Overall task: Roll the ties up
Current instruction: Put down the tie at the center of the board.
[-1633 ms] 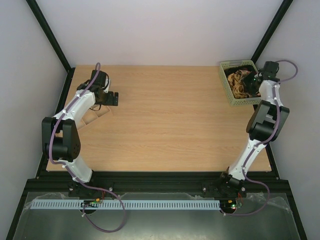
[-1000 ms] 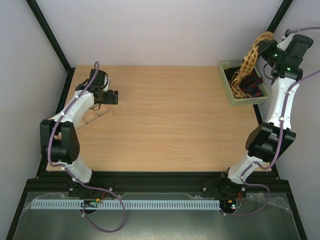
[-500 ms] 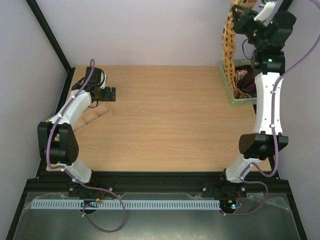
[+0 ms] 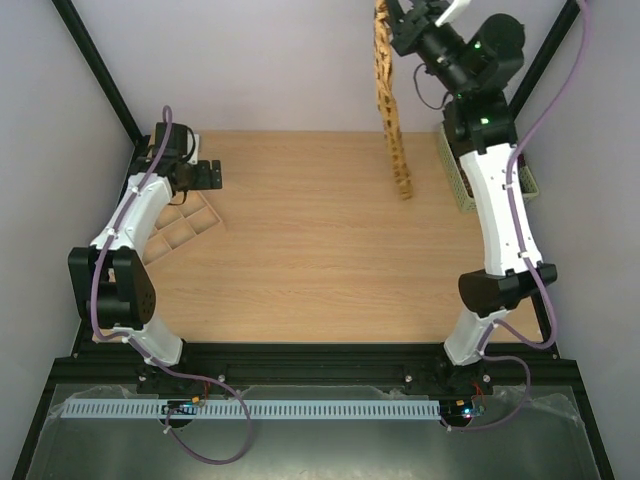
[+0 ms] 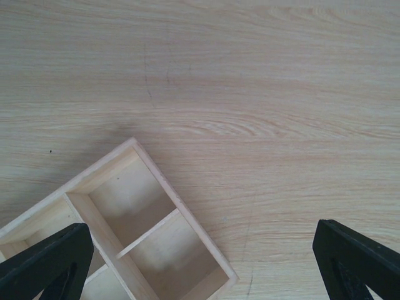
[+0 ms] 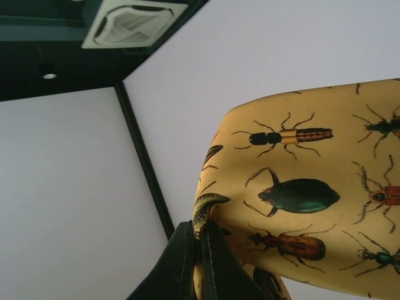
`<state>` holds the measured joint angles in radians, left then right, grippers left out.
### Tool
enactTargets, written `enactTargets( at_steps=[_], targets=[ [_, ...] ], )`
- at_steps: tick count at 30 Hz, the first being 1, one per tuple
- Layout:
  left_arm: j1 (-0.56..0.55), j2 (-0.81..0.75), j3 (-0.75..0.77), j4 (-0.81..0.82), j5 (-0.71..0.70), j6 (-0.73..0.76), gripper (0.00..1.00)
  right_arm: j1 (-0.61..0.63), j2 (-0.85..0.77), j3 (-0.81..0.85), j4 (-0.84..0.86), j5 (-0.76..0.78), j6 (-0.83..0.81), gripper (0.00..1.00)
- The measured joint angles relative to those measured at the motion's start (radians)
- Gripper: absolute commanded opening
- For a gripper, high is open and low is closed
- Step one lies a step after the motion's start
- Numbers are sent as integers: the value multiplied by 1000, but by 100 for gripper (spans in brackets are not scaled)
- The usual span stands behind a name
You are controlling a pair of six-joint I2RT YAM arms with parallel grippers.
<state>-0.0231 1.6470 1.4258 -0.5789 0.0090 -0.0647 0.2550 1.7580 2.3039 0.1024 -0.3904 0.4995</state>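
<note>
Overhead, 1 yellow tie (image 4: 388, 110) hangs pinched in the right pincer (image 6: 201, 250).

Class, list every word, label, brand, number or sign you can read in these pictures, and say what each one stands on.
None: no readable text shows in any view.
The yellow tie carries only pictures of beetles, no words.
The wooden tray and the table bear no markings.
</note>
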Motion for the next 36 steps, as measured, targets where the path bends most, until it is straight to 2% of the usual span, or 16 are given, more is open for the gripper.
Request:
enactTargets(
  at_steps=[7, 12, 15, 18, 19, 20, 23, 25, 28, 32, 36],
  targets=[
    [16, 0, 34, -6, 22, -12, 100, 171, 75, 84, 57, 124, -9, 1],
    [22, 0, 40, -7, 27, -13, 100, 223, 39, 32, -29, 294, -101, 1],
    [25, -10, 22, 1, 37, 14, 99, 166, -119, -224, -123, 388, -179, 1],
    [25, -54, -41, 14, 63, 66, 100, 9, -397, -678, -196, 396, -244, 1],
    [25, -72, -63, 14, 76, 87, 99, -42, -487, -819, -218, 391, -277, 8],
    [24, -81, -74, 13, 85, 103, 100, -78, -570, -932, -257, 394, -309, 21],
    [21, -93, -90, 13, 143, 167, 100, -90, -831, -1258, -392, 380, -475, 74],
    [14, -93, -92, 11, 185, 210, 100, -80, -922, -1374, -473, 384, -578, 91],
    [-13, -83, -92, 10, 237, 283, 99, -82, -935, -1452, -611, 367, -726, 99],
    [-82, -18, -76, -15, 279, 390, 100, -83, -853, -1452, -765, 282, -897, 97],
    [-182, 161, 64, -76, 289, 457, 99, -83, -733, -1408, -866, 218, -1001, 93]
  ],
)
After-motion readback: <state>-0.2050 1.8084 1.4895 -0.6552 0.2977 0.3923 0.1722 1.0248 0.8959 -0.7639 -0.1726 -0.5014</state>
